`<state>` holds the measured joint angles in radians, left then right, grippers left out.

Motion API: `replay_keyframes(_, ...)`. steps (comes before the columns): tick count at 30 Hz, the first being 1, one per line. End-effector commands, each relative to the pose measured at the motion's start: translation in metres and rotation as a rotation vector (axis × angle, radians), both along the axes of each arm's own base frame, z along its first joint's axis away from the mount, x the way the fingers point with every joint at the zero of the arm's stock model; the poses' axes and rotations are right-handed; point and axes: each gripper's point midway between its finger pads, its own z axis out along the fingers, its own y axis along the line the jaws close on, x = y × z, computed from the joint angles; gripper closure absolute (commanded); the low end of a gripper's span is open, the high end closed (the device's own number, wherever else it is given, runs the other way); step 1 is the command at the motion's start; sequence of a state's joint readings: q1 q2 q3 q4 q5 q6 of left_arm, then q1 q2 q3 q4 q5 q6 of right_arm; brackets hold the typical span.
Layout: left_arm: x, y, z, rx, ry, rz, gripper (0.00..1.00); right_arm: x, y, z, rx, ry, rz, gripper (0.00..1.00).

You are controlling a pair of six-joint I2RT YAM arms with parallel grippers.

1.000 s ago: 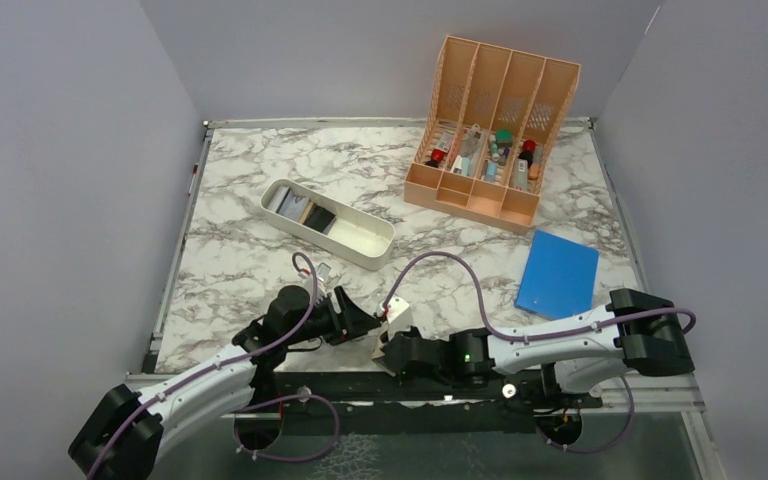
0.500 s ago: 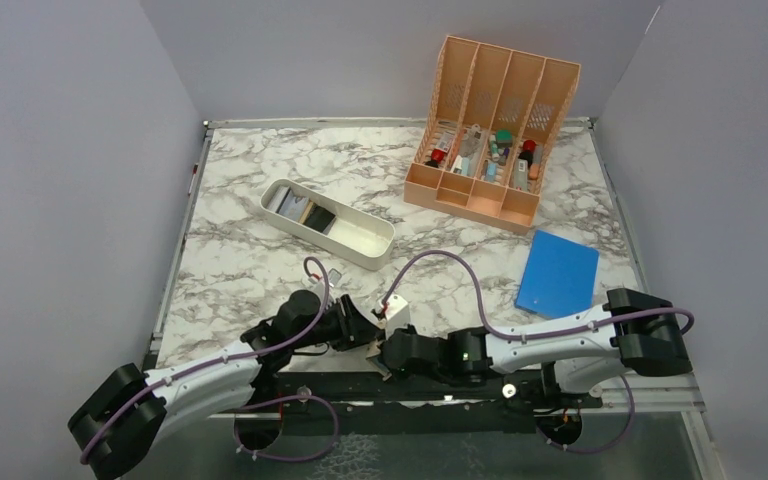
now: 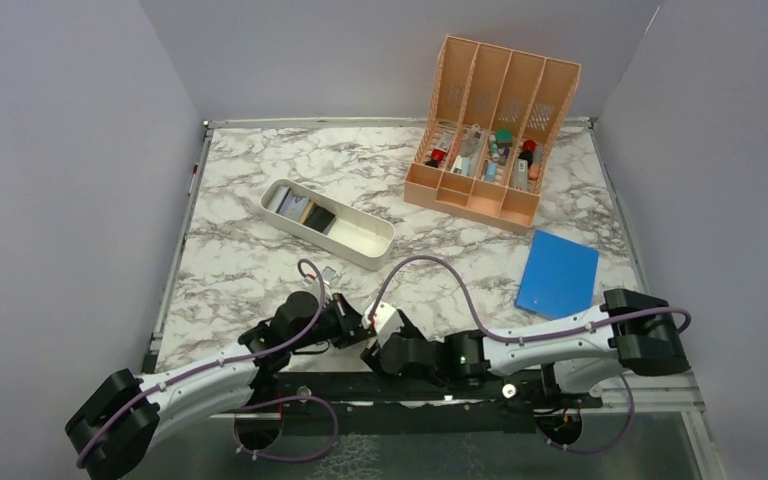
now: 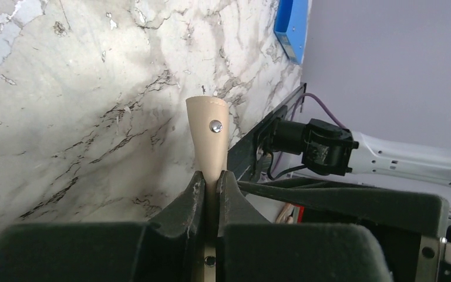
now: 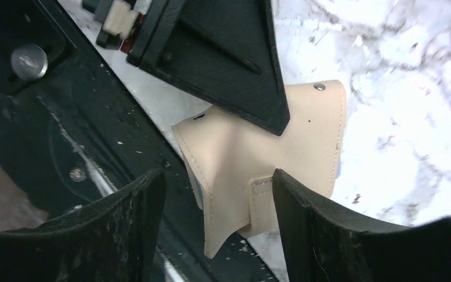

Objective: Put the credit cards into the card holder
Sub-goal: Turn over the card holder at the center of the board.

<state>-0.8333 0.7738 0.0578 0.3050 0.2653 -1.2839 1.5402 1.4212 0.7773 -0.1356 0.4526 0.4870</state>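
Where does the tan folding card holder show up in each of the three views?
Top external: the tan folding card holder sits low centre, near the table's front edge.
Left wrist: centre, a narrow flap pinched in the left claw.
Right wrist: centre, just beyond the open right claw.
Shared landmark: the white marbled tabletop.

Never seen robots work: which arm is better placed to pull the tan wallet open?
Probably the right. The right jaws stand open around the wallet; the left jaws are shut on its snap flap, busy holding it.
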Motion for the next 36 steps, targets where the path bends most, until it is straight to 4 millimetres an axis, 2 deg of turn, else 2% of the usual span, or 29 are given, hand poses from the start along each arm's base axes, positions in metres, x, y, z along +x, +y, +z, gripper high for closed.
replay_keyframes(1, 0.006, -0.005, 0.023, -0.099, 0.016, 0.047, 1.0, 0.015, 0.003, 0.008, -0.124, -0.267, 0.092, 0.28)
replay_keyframes(6, 0.007, -0.006, 0.025, -0.112, 0.039, 0.061, 1.0, 0.022, 0.005, 0.008, -0.236, -0.469, 0.118, 0.26)
replay_keyframes(12, 0.008, -0.006, 0.027, -0.126, 0.065, 0.074, 1.0, 0.021, 0.011, 0.01, -0.294, -0.615, 0.105, 0.27)
replay_keyframes(14, 0.009, -0.006, 0.029, -0.136, 0.071, 0.083, 1.0, 0.025, 0.01, 0.013, -0.317, -0.664, 0.068, 0.34)
replay_keyframes(17, 0.011, -0.005, 0.033, -0.15, 0.063, 0.097, 0.98, 0.023, 0.013, 0.014, -0.299, -0.65, 0.076, 0.57)
replay_keyframes(19, 0.013, -0.004, 0.037, -0.154, 0.051, 0.109, 0.92, 0.017, 0.015, 0.017, -0.251, -0.598, 0.075, 0.73)
replay_keyframes(21, 0.017, -0.004, 0.043, -0.142, 0.019, 0.115, 0.78, 0.011, 0.015, 0.02, -0.204, -0.533, 0.066, 0.86)
replay_keyframes(24, 0.029, 0.002, 0.055, -0.065, -0.088, 0.144, 0.57, 0.0, 0.014, 0.027, -0.119, -0.38, 0.051, 0.98)
replay_keyframes(27, 0.044, 0.013, 0.073, 0.031, -0.254, 0.178, 0.5, 0.001, 0.008, 0.043, 0.001, -0.166, 0.037, 0.99)
replay_keyframes(31, 0.059, 0.035, 0.082, 0.238, -0.369, 0.211, 0.47, 0.006, -0.001, 0.057, 0.145, 0.112, 0.074, 0.99)
replay_keyframes(34, 0.061, 0.037, 0.09, 0.309, -0.435, 0.167, 0.46, 0.008, -0.004, 0.066, 0.205, 0.249, 0.106, 0.99)
replay_keyframes(36, 0.06, 0.036, 0.091, 0.338, -0.449, 0.132, 0.47, 0.013, -0.007, 0.063, 0.206, 0.34, 0.101, 0.99)
